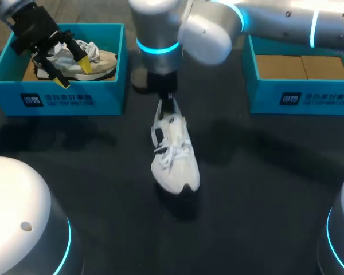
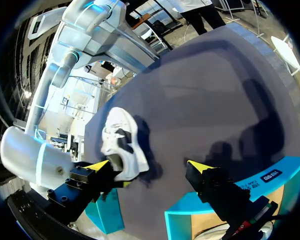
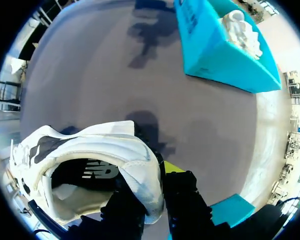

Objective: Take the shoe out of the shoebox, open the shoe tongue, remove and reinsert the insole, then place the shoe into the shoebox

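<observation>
At about ten o'clock on the dark grey tabletop [image 1: 246,189] sits the left shoebox [image 1: 69,102], bright blue, with a second shoe [image 1: 103,64] and some crumpled paper [image 1: 62,51] lying inside it. The left claw [image 1: 73,73] hangs just over that box, its yellow-tipped fingers spread wide with nothing between them. In the middle of the tabletop is the white shoe [image 1: 173,154], laces up, toe pointing to six o'clock and heel to twelve. It throws a soft shadow on the matte surface, and I can't tell whether the toe touches down. The right arm [image 1: 275,17] comes in from two o'clock and reaches past the middle. The right claw [image 1: 167,106] is clamped on the shoe's heel collar, one finger inside the opening and one outside. At two o'clock stands the right shoebox [image 1: 264,100], blue too, showing a bare cardboard-brown floor. The arms' white bases [image 1: 17,217], ringed in glowing blue, fill the near corners.
</observation>
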You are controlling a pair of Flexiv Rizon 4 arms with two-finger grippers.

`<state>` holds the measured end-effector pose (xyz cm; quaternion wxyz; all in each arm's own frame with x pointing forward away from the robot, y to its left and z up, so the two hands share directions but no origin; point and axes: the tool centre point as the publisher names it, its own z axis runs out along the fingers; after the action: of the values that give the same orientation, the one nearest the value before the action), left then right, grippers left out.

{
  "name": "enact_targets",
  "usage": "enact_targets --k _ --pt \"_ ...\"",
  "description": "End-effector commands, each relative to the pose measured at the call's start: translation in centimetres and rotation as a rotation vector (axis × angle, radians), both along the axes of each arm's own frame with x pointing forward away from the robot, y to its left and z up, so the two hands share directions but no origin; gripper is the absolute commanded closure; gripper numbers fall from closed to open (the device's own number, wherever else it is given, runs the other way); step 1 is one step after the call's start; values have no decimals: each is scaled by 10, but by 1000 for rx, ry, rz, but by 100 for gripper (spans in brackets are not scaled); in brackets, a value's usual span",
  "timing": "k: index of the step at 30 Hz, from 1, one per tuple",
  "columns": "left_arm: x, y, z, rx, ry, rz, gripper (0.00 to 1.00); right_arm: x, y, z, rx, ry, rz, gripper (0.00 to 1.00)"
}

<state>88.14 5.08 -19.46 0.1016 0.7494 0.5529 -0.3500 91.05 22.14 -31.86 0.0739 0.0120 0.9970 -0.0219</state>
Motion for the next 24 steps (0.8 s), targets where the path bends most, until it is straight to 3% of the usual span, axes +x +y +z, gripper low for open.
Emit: enact_targets --k 1,8,14,17,24 --pt "0 0 0 2 -1 0 0 -4 -10 56 -4 -8 8 100" --pt "0 0 0 2 -1 0 0 4 -10 103 -30 -50 27 100" --pt "0 0 0 2 -1 0 0 14 -11 131 -33 -81 37 100" --pt "0 0 0 2 -1 0 0 20 -10 141 -9 -91 37 100" --pt "0 0 0 2 -1 0 0 20 -10 141 -9 -91 37 100"
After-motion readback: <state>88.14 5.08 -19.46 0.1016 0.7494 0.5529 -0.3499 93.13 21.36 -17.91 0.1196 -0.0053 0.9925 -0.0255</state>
